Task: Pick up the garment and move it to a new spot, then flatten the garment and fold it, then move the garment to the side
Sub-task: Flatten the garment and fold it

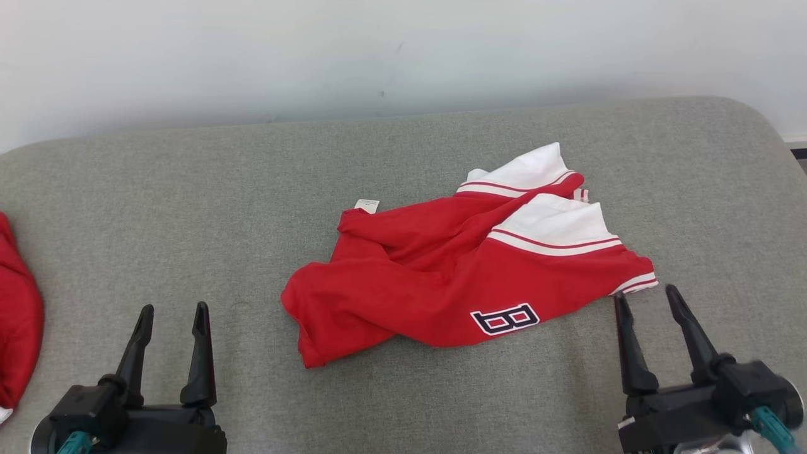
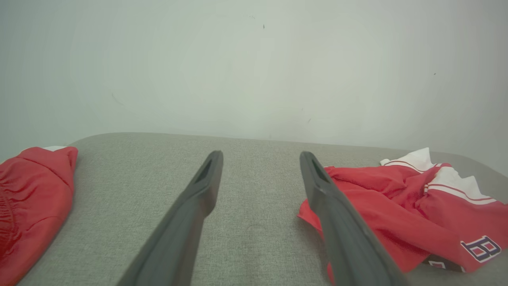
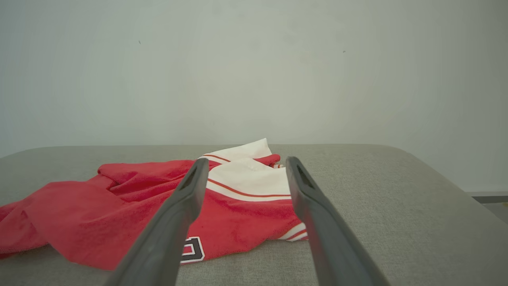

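The garment (image 1: 460,271) is a crumpled red top with white striped sleeves and a dark letter patch, lying right of centre on the grey padded table (image 1: 189,202). It also lies at the right of the left wrist view as the garment (image 2: 397,210) and left of centre in the right wrist view as the garment (image 3: 131,206). My left gripper (image 1: 173,312) stands open near the front left, well clear of the cloth. Open too, my right gripper (image 1: 649,295) sits just in front of the garment's right sleeve cuff, with nothing between its fingers.
A second red cloth (image 1: 16,328) lies at the table's left edge, also in the left wrist view as the red cloth (image 2: 27,206). A pale wall (image 1: 403,57) rises behind the table. The table's right end rounds off at its edge (image 1: 775,145).
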`<state>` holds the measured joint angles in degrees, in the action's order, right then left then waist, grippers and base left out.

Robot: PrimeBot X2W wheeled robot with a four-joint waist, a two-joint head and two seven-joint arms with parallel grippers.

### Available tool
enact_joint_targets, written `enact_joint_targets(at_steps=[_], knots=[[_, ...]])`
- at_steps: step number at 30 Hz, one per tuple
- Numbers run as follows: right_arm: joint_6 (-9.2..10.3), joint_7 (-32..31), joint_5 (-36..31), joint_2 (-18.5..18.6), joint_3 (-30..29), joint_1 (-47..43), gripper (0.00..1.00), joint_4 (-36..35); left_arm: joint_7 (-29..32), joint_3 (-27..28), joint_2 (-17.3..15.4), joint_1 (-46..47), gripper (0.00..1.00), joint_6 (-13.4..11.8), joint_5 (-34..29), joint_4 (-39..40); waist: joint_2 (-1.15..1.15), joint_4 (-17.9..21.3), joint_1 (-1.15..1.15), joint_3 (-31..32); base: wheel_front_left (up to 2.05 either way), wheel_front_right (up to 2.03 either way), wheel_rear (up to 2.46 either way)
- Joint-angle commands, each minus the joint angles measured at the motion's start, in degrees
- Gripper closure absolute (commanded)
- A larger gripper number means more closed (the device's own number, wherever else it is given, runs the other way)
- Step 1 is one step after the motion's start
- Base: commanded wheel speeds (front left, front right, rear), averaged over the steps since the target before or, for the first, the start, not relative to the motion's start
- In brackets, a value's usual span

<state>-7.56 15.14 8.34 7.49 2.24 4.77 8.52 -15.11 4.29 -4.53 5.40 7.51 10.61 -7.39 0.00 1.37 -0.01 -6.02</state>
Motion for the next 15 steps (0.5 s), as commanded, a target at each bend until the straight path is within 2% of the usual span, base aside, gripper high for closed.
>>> enact_joint_targets(at_steps=[1, 8, 15], knots=[[0.15, 0.0, -0.18, -0.55, -0.63, -0.81, 0.0, -0.63, -0.06, 0.12, -0.33, -0.22, 0.0, -0.06, -0.24, -0.19, 0.0, 0.06, 0.01, -0.06, 0.0, 0.0, 0.0], [0.15, 0.0, -0.94, -2.05, -0.95, -1.97, 0.0, -1.3, -0.07, 0.02, -0.98, 0.24, 0.0, -0.06, -0.64, -1.26, 0.0, 1.09, 0.01, -0.54, 0.0, 0.0, 0.0], [0.15, 0.0, -1.21, -2.76, -0.43, -0.37, 0.0, -0.71, -0.06, -2.43, -3.82, 6.87, 0.0, -0.06, 1.01, -4.87, 0.0, 2.7, 0.01, -2.4, 0.0, 0.0, 0.0]])
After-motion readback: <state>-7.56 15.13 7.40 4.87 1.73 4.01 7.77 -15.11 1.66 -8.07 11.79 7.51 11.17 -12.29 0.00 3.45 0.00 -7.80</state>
